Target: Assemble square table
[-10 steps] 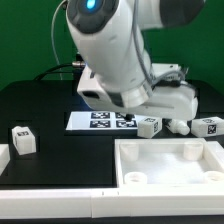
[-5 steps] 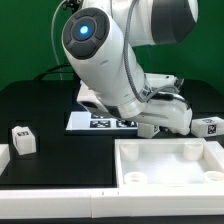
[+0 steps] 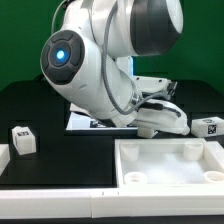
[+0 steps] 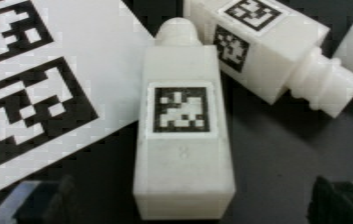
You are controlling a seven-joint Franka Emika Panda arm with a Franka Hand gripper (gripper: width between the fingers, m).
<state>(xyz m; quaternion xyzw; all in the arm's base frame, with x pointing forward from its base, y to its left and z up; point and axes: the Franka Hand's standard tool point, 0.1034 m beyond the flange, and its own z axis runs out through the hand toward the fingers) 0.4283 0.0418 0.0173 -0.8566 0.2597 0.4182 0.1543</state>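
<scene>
The square table's top, a white slab (image 3: 170,160) with round corner holes, lies at the front on the exterior view's right. One tagged white leg (image 4: 182,120) lies flat on the black table, its near end between the fingers of my gripper (image 4: 194,205). The gripper is open, with a dark gap on each side of the leg and nothing held. A second tagged leg (image 4: 271,50) lies just beyond it. In the exterior view the arm's body hides my fingertips and these legs. Two more legs lie apart, one on the left (image 3: 22,139) and one on the right (image 3: 208,127).
The marker board (image 4: 31,90) lies right beside the leg under my gripper; the arm covers most of the marker board (image 3: 78,122) in the exterior view. A plain white block (image 3: 3,160) sits at the exterior view's left edge. The slab's raised rim is close in front of the hand.
The arm has swung over and leaned down, lowering the hand to the legs beside the marker board. Those legs and most of the board are now covered in the exterior view.
</scene>
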